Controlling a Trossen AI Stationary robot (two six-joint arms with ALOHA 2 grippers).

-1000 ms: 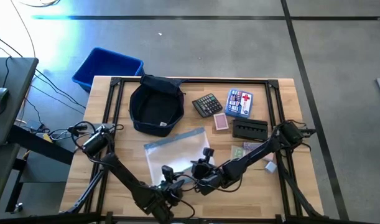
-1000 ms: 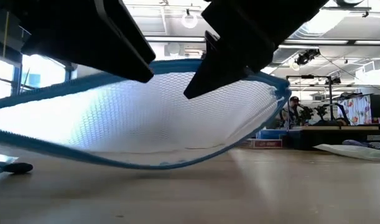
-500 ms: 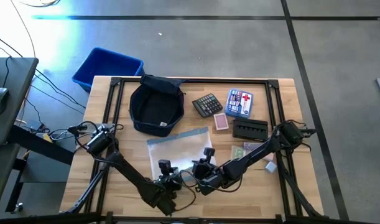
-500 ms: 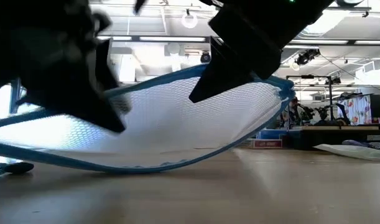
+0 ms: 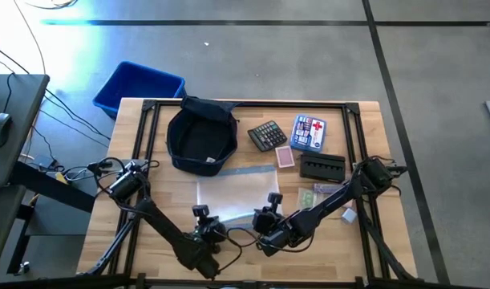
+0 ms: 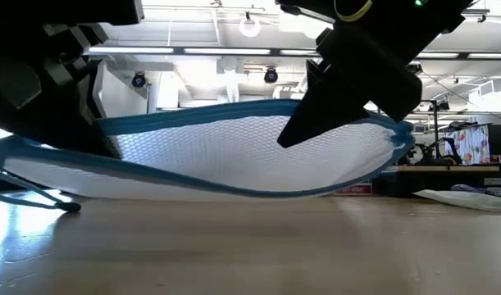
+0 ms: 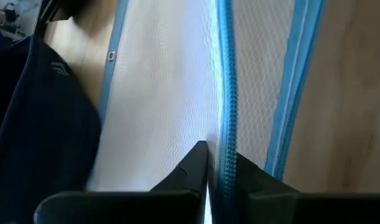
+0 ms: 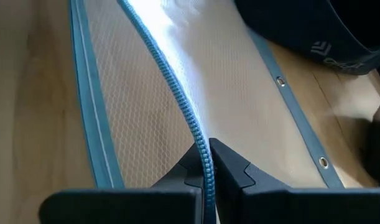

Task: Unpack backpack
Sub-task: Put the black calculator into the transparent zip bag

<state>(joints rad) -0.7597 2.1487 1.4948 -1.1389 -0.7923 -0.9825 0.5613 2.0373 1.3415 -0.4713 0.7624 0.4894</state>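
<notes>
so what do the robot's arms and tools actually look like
Two slim black jointed arms with loose black cables at the joints. The left tool and right tool each end in two dark, angular, wedge-tipped fingers. A yellow ring and a green light show on one arm in the low view.

Seen from above, the backpack (image 5: 200, 138) sits at eleven o'clock on the table (image 5: 148, 181), the bin (image 5: 137, 86) beyond that corner on the floor, the calculator (image 5: 267, 135) just right of the backpack, and the pouch (image 5: 235, 193) just nearer at six.
</notes>
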